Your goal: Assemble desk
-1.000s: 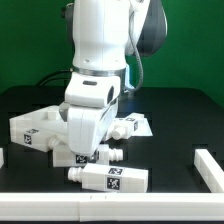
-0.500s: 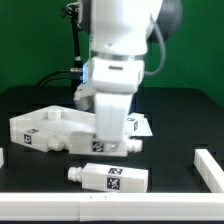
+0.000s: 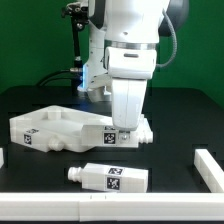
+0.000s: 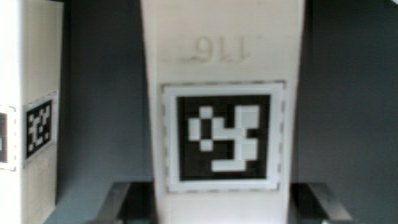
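1. Centre frame, the pincer [image 3: 126, 128] clamps narrow on a white tagged plastic post leg [image 4: 217, 70], low over the black counter [image 3: 180, 120].
2. The white rimmed desk panel [image 3: 50, 128] lies centre-left, just beside it.
3. Advice: square the leg over a corner socket before pressing.

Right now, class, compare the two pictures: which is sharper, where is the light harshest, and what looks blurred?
Exterior view: fairly sharp, but the white arm is washed out by bright light, with a blue glow behind it; the black table is dark. Wrist view: soft throughout; the leg sits so close that its raised lettering smears, though its tag pattern shows.
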